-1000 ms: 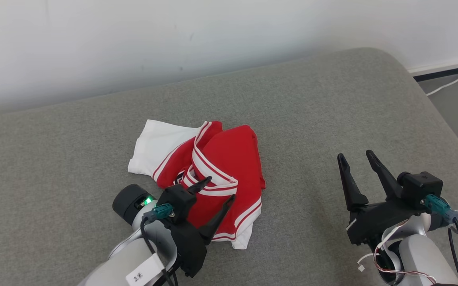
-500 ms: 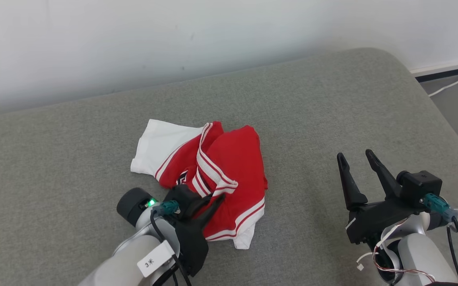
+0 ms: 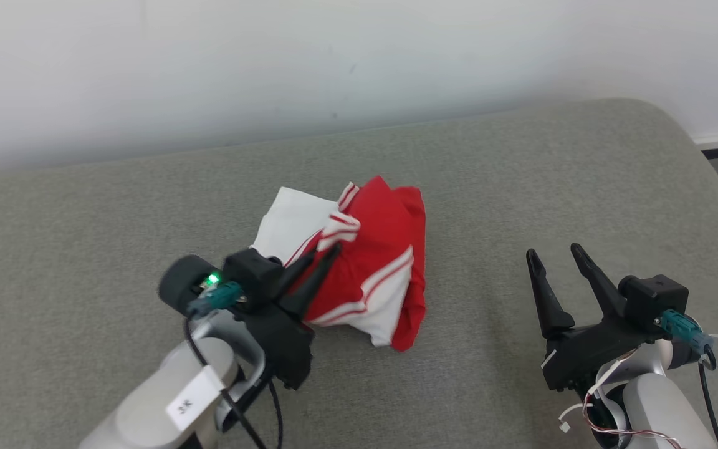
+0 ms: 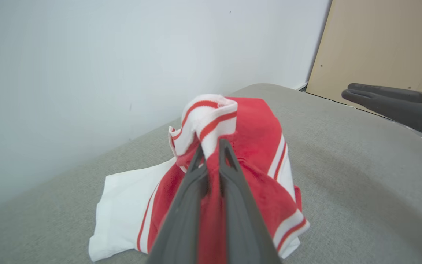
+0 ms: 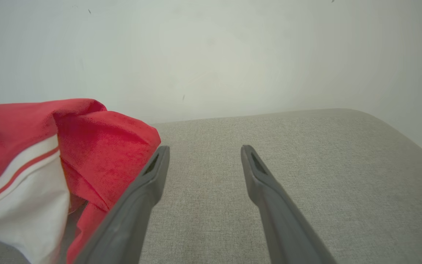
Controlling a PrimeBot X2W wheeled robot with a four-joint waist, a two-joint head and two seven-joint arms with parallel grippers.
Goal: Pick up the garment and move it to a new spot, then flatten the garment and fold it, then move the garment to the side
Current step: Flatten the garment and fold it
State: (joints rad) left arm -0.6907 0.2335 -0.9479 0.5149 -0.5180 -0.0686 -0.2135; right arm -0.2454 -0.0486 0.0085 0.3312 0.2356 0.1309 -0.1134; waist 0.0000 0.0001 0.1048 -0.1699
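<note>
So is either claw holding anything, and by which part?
The left gripper is pinching the red-and-white garment by its striped band. The right gripper is open, holding nothing.

- Pretty bright all round: soft, even light, and no glare on the pale wall (image 3: pixel 359 56).
- Shadows are faint, just a soft smudge on the grey cushion (image 4: pixel 343 176) beside the garment (image 4: pixel 255 146).
- The left gripper (image 3: pixel 326 249) looks slightly motion-smeared in the head view.
- Wrist views bend at the edges — the fingers (image 4: pixel 181 220) go soft near the bottom.
</note>
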